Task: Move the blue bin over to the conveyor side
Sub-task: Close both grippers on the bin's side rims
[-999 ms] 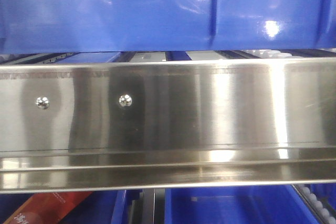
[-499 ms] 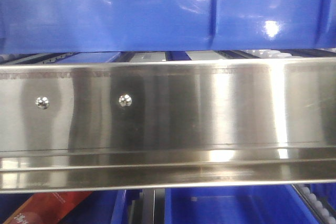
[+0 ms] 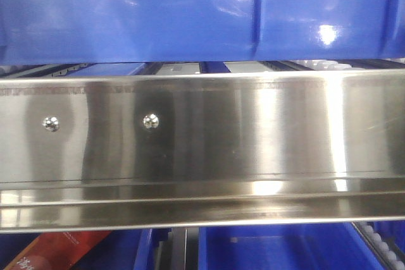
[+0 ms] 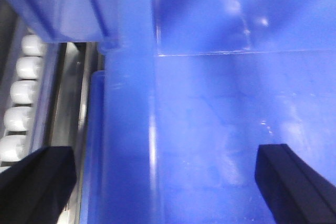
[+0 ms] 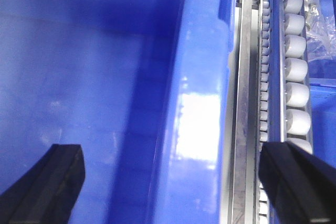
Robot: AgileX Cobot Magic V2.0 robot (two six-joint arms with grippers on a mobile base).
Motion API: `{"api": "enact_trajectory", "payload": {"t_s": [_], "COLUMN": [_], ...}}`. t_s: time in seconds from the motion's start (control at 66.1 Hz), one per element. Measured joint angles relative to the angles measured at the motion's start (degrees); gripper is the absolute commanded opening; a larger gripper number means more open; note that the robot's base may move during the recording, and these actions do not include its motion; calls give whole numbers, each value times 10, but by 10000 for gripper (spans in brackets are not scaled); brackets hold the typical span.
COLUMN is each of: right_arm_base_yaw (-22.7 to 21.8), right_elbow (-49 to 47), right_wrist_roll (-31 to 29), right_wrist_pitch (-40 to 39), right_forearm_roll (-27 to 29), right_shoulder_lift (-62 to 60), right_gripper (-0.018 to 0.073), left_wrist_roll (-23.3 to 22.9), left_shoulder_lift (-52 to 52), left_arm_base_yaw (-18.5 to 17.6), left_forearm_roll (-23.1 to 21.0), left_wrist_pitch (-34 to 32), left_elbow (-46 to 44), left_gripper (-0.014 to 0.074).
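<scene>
The blue bin (image 3: 190, 11) sits up on the stainless-steel rack (image 3: 202, 131), its glossy ribbed side filling the top of the front view. Its base rests on the lines of white rollers (image 4: 23, 103) that run along both flanks. No conveyor belt shows in any view, so the bin is not yet where it is wanted.

Both arms are set for a two-sided lift. The left gripper (image 4: 165, 182) is spread wide and holds nothing. It straddles the bin's left wall, with one finger (image 4: 37, 182) outside over the roller rail and the other inside over the bare floor. The right gripper (image 5: 173, 182) mirrors it across the right rim, equally wide and equally empty.

I judge this placement deliberate: a crate this broad needs a pinch on each wall to come off the rollers level. Whether any pad touches plastic, I cannot tell.

Below the rack sits a smaller blue bin (image 3: 278, 248), with a red packet (image 3: 63, 248) to its left.
</scene>
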Motion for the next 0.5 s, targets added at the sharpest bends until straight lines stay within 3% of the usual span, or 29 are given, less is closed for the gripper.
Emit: {"api": "enact_trajectory", "payload": {"t_s": [0.288,0.499], "right_arm_base_yaw": [0,0], "right_elbow": [0,0], "right_wrist_roll": [1,1], "right_wrist_pitch": [0,0], "right_forearm_roll": [0,0], "right_shoulder_lift": [0,0], "right_gripper": [558,558], "left_wrist_roll": [19,32], "left_shoulder_lift": [0,0], "left_arm_base_yaw": [36,38], "left_forearm_roll": [-23,-35], "left_wrist_pitch": [0,-1], "left_elbow": [0,27], "left_gripper": [589,589]}}
